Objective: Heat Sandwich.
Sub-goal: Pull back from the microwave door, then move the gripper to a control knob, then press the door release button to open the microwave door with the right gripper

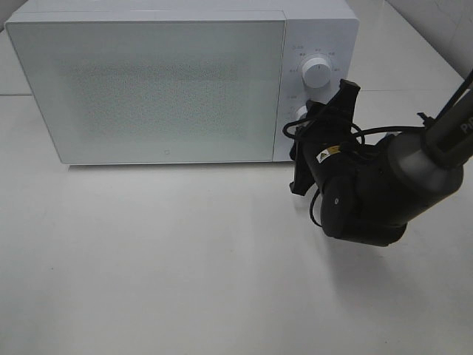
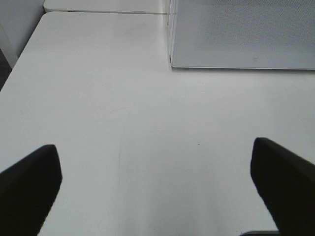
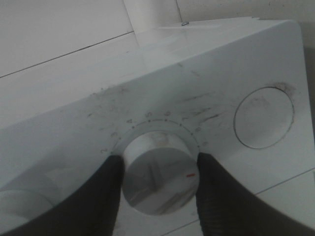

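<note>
White tabletop (image 1: 148, 259) carries a white microwave (image 1: 162, 81), door closed. The right gripper (image 3: 158, 164) is clamped on the lower dial (image 3: 162, 184), one finger pressed against each side of it. The left gripper (image 2: 155, 157) hangs with fingers wide apart and nothing between them, the microwave's corner ahead of it. The sandwich is not visible; presumably it sits behind the frosted door. Step assessed: setting the heating time. Next move calls for a steady wrist rotation without slipping off the dial.

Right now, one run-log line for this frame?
door: shut | right gripper: clamped on lower knob | left gripper: open, over table | sandwich: not in view
</note>
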`<state>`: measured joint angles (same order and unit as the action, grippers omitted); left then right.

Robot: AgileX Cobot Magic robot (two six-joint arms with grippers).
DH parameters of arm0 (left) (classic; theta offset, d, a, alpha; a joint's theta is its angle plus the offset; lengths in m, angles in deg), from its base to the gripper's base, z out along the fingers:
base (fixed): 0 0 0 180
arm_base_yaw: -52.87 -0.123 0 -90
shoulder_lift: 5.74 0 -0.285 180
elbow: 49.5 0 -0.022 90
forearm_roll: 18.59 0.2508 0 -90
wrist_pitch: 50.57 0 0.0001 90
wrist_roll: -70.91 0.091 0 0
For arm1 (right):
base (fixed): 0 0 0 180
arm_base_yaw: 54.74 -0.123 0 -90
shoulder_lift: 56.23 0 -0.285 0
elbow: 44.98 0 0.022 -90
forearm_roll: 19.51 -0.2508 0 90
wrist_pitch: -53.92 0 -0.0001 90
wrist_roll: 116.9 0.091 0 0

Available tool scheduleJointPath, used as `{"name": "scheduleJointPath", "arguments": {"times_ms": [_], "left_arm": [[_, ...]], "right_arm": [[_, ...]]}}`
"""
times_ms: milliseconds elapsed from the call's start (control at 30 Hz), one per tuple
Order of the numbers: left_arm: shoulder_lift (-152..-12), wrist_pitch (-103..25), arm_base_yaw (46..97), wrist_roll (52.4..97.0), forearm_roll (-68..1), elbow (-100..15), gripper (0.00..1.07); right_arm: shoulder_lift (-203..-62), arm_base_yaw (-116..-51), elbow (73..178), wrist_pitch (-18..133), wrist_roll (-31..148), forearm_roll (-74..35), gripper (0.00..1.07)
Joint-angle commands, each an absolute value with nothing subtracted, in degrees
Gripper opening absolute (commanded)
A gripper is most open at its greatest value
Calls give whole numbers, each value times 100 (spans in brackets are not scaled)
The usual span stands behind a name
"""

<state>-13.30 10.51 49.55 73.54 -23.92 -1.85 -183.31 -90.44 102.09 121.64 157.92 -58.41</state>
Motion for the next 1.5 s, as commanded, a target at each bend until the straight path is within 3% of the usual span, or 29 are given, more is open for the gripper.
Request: {"name": "scheduleJointPath", "arguments": {"times_ms": [33, 200, 233, 267, 400, 933, 1500], "left_arm": [[-1227, 1051, 4989, 7331, -2392, -179, 100], [-1227, 1051, 4989, 7331, -2392, -179, 100], [-1227, 1051, 4989, 7331, -2392, -179, 100], [-1227, 1051, 4989, 7331, -2392, -179, 100], [-1227, 1051, 4989, 7331, -2392, -179, 100], [-1227, 1051, 4989, 7331, -2392, -179, 100], [-1227, 1051, 4989, 7337, -2392, -179, 100]], "right_arm": [[-18245, -9021, 10278, 13391, 15683, -5905, 29], [-18245, -9021, 10278, 13379, 15586, -5905, 52], [-18245, -9021, 10278, 13379, 15540, -5905, 63], [-18245, -9021, 10278, 13379, 15540, -5905, 63], [-18245, -9021, 10278, 13328, 15448, -5882, 81], [-18164, -9021, 10243, 13173, 15277, -5589, 76], [-17047, -9027, 8977, 11528, 14480, -4804, 76]]}}
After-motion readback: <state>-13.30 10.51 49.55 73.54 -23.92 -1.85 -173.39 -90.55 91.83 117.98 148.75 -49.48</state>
